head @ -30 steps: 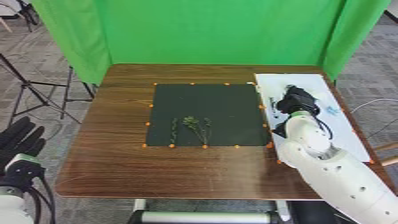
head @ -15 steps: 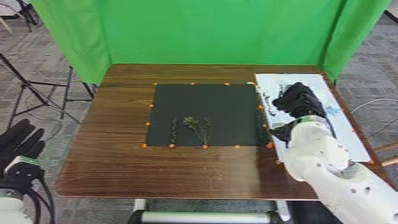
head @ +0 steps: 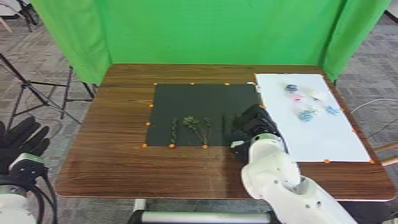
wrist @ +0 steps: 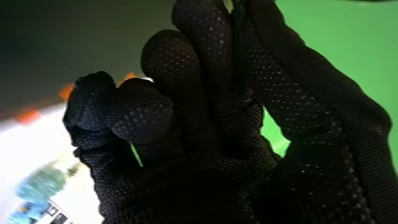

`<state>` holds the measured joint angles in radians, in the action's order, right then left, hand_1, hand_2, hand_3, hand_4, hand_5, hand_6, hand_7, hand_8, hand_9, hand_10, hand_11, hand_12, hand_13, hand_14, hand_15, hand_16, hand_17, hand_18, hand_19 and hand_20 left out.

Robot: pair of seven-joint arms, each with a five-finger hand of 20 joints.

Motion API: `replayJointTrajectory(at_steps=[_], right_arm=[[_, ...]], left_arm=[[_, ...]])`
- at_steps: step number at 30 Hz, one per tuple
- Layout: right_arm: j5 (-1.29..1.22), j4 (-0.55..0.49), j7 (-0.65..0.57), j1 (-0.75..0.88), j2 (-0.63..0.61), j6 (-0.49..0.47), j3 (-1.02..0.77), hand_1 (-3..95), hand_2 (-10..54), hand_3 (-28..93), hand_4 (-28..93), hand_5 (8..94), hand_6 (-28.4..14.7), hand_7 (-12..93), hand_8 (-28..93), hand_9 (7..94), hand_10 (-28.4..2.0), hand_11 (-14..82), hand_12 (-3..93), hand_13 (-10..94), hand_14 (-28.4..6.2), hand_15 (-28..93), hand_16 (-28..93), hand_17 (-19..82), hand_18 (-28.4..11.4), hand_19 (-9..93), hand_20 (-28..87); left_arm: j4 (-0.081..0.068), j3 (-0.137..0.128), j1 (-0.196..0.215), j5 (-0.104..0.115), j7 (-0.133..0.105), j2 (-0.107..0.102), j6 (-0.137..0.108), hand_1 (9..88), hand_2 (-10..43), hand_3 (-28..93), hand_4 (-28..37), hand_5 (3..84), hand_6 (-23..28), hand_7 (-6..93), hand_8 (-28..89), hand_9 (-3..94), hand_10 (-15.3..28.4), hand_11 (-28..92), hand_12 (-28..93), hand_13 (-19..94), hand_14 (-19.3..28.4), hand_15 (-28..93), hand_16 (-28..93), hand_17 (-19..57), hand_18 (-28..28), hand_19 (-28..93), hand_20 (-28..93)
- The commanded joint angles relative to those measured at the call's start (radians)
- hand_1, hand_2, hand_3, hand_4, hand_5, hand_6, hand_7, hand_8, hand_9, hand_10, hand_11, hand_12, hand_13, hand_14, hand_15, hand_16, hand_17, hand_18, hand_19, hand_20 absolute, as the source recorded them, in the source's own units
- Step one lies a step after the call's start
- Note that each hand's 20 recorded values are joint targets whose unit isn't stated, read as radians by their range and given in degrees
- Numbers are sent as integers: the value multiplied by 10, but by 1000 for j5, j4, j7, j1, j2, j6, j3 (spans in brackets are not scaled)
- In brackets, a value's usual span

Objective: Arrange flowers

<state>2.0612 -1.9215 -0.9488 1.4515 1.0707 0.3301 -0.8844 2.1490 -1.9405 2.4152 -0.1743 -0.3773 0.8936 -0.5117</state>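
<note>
Three green sprigs [head: 191, 122] are lying on one black mat [head: 195, 100], at least four blooms [head: 306, 116] on one white sheet [head: 338, 140].

1. Passable: brown wooden counter [head: 107, 135] left of the dark square mat [head: 191, 97]; mat's far half; rectangular white sheet's [head: 330, 145] near end.
2. Leafy green stems [head: 190, 121] obstruct the mat's near half; the black-gloved right hand [head: 256, 121], its right side.
3. Small pastel flowers [head: 306, 116] obstruct the sheet's far half.

Brown table [head: 115, 167]: dark mat [head: 191, 100], white sheet [head: 326, 142]
</note>
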Motion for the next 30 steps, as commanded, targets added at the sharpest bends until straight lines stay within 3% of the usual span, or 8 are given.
replayJointTrajectory(at_steps=[1,4,8,19,24,27,30], right_arm=[[84,67,12,12,-15,-40,51,540,-95,766,-271,790,-21,395,242,745,-137,409,637,698,-153,748,462,321,-284,780,538],[109,78,-22,3,-20,-51,62,542,-95,764,-273,793,-21,393,239,746,-136,408,632,697,-154,749,462,320,-284,779,537],[139,93,-15,12,-30,-54,62,546,-95,759,-274,795,-23,393,237,747,-132,411,632,698,-154,750,459,321,-284,781,535],[142,96,-60,19,-29,-105,46,538,-95,755,-267,786,-21,403,231,745,-124,419,622,698,-154,755,449,322,-284,787,524],[95,71,-36,38,-32,-125,29,493,-95,727,-265,754,-29,403,192,733,-146,462,545,689,-158,755,442,309,-284,792,515],[95,60,-31,49,-35,-127,16,475,-95,724,-272,741,-29,394,174,725,-153,475,504,684,-161,750,434,301,-284,786,514],[75,34,-28,63,-39,-118,-1,450,-95,719,-273,737,-36,365,166,721,-163,505,436,680,-163,750,427,299,-284,784,515]], left_arm=[[-7,1,-3,4,7,1,7,224,146,718,-283,409,90,249,-136,318,152,299,93,211,160,495,-116,-71,135,350,90],[-5,-4,5,0,9,7,5,224,146,718,-283,408,90,249,-137,318,153,299,93,210,160,495,-116,-71,134,350,91],[-1,-6,13,13,0,11,2,224,146,718,-283,408,90,250,-137,318,152,299,94,210,160,496,-116,-72,135,351,91],[4,-8,22,13,-6,12,0,227,147,716,-283,409,90,250,-138,319,152,300,94,211,159,496,-116,-72,135,352,90],[6,-12,28,20,-15,12,-3,226,148,716,-283,410,90,251,-138,319,153,299,93,211,159,494,-117,-72,135,353,90],[6,-6,27,19,-24,10,-19,226,147,717,-283,406,90,250,-138,313,152,298,93,206,158,493,-117,-72,135,353,90],[9,-12,36,27,-27,14,-14,223,143,722,-283,396,91,249,-138,300,151,299,94,196,155,492,-117,-73,135,352,90]])
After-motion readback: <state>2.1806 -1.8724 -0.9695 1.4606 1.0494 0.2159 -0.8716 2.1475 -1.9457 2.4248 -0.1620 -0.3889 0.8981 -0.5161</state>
